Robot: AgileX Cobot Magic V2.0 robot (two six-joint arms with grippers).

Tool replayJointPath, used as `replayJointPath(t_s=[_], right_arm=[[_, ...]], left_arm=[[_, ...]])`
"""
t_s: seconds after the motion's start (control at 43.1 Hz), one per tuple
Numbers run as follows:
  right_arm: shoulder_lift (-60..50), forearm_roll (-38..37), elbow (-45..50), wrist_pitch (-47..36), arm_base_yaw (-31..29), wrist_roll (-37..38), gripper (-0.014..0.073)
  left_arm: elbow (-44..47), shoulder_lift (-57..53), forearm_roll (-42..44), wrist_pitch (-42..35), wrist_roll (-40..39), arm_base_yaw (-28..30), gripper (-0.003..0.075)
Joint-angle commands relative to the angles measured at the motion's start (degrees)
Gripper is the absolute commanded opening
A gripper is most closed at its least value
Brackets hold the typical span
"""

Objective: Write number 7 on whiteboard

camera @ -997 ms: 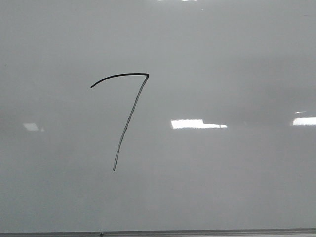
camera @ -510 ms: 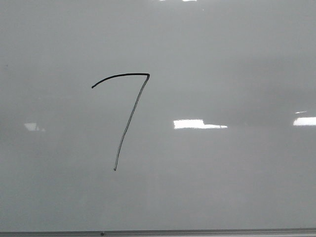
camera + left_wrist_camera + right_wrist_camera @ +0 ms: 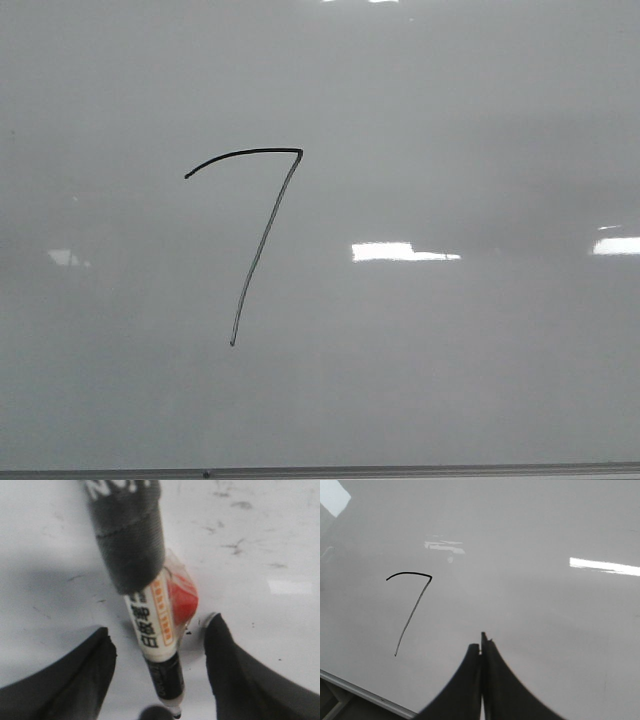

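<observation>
**A seven on the board, marker lying between open fingers**

The left gripper (image 3: 160, 680) is seen spread wide, its two dark fingers (image 3: 75, 680) set well apart to either side of a marker (image 3: 152, 625). No grip is shown: a clear gap is left between the pen and each finger. The marker is made out as a white barrel printed in black and orange, a dark ridged cap at one end and a black tip at the other, with an orange-red blur just beside it that cannot be identified.

The right gripper (image 3: 481, 650) is pressed fully together, its black fingers meeting in a point, and nothing is carried between them. It is held above the whiteboard (image 3: 545, 630), apart from the writing.

On the whiteboard (image 3: 480, 120), the number 7 (image 3: 262, 245) is found left of centre: a curved black top bar, then a long, paler stem slanting down to the left. Bright reflections are scattered to its right, and a thin grey frame edge (image 3: 400, 468) is glimpsed along the bottom.
</observation>
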Motion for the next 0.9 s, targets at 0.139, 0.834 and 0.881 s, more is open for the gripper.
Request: replayJointPath(t_s=[0.139, 0.834, 0.881], right_arm=[[0.2, 1.7, -1.6, -3.1, -0.3, -0.1, -0.0068], [0.2, 1.7, -1.6, -3.0, -0.3, -0.1, -0.0068], [0.2, 1.7, -1.6, -3.0, -0.3, -0.1, -0.0068]], left_arm=[[-1.7, -8.3, -0.3, -0.4, -0.4, -0.2, 0.0481], [15.6, -59.7, -1.5, 5.9, -0.4, -0.2, 0.0008], [15.9, -61.8, -1.5, 6.4, -0.4, -0.2, -0.002]])
